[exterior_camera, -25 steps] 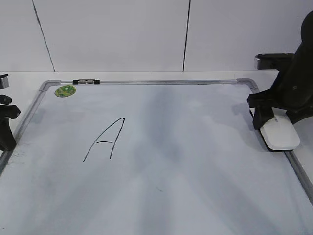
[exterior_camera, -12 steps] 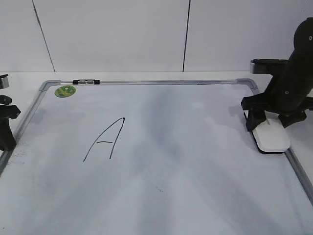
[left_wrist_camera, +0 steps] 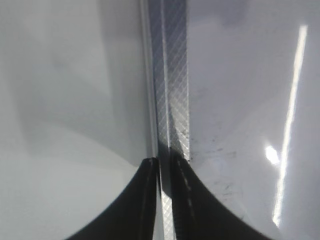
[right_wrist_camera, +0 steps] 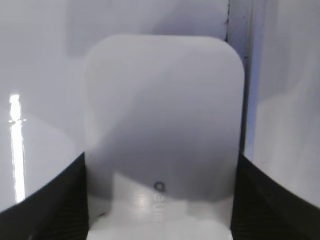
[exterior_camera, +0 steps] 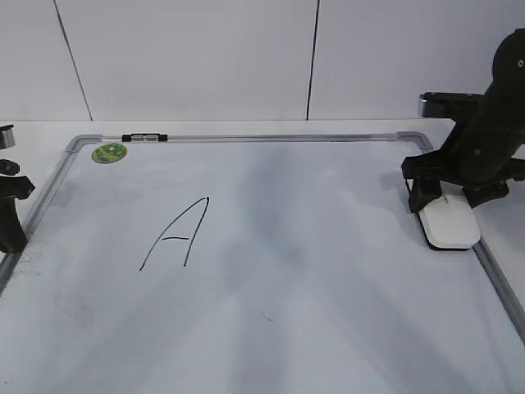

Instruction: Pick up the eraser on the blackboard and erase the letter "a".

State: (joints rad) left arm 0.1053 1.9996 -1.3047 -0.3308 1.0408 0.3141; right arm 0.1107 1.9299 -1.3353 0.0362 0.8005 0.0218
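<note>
The blackboard (exterior_camera: 328,213) is a white board with a silver frame lying flat. The white eraser (exterior_camera: 450,227) sits at its right edge, against the frame. My right gripper (exterior_camera: 449,199) is shut on the eraser, one jaw on each long side; in the right wrist view (right_wrist_camera: 161,162) the eraser (right_wrist_camera: 162,100) fills the space between the jaws. No small letter "a" shows; only a faint dark speck (exterior_camera: 265,316) is on the board's lower middle. My left gripper (exterior_camera: 10,215) is shut and empty at the board's left edge, over the frame (left_wrist_camera: 172,100), as the left wrist view (left_wrist_camera: 165,162) shows.
A large capital "A" (exterior_camera: 176,234) is drawn left of centre. A round green sticker (exterior_camera: 109,152) sits at the far left corner, with a black clip (exterior_camera: 144,138) on the top frame. A white wall stands behind the table.
My right gripper has slid the eraser a little to the left and slightly away along the board's right edge. The left arm has not moved.
</note>
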